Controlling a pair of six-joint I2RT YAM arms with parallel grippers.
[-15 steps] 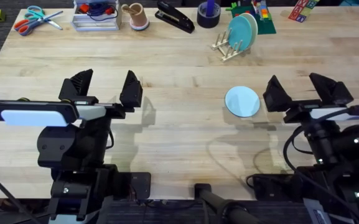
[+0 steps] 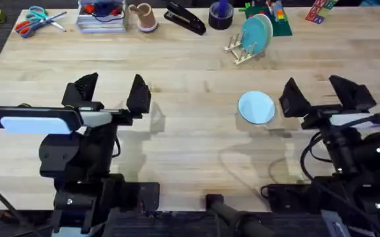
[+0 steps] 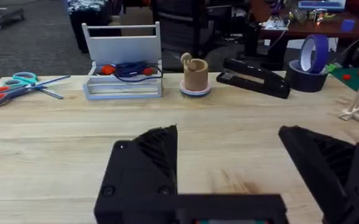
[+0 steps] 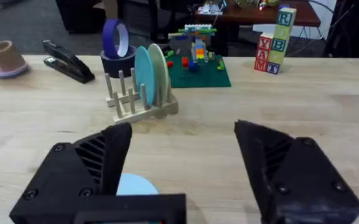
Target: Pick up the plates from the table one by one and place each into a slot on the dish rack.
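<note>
The left gripper [image 2: 110,92] hangs above bare bench [image 2: 190,164] at mid-left, its fingers spread wide apart and holding nothing; with no plate near it, it looks parked out of the way, not working. Beyond it, along the far edge, lie scissors [image 2: 35,20], a clear tray [image 2: 101,16] of small items, a small wooden cup [image 2: 143,16], a black stapler [image 2: 185,18] and a dark tape roll [image 2: 220,14], the tape roll close to the dish rack.

Further right on the far side stands the dish rack [image 2: 241,49], and two plates, one teal-green [image 2: 254,34] and one pale green [image 2: 266,29], already sit upright between its pegs at the right end; the pegs keep them on edge. Its nearer slots [image 4: 122,93] stand free, which suits the next plate.

Nearer the arms, a pale blue plate [image 2: 256,107] lies flat on the bench, touching nothing. Just to its right hovers the right gripper [image 2: 321,93], likewise wide apart and empty. Its wrist view shows the plate's edge [image 4: 132,185] below the near finger. In my judgement it is not yet lining up to take this last plate.
</note>
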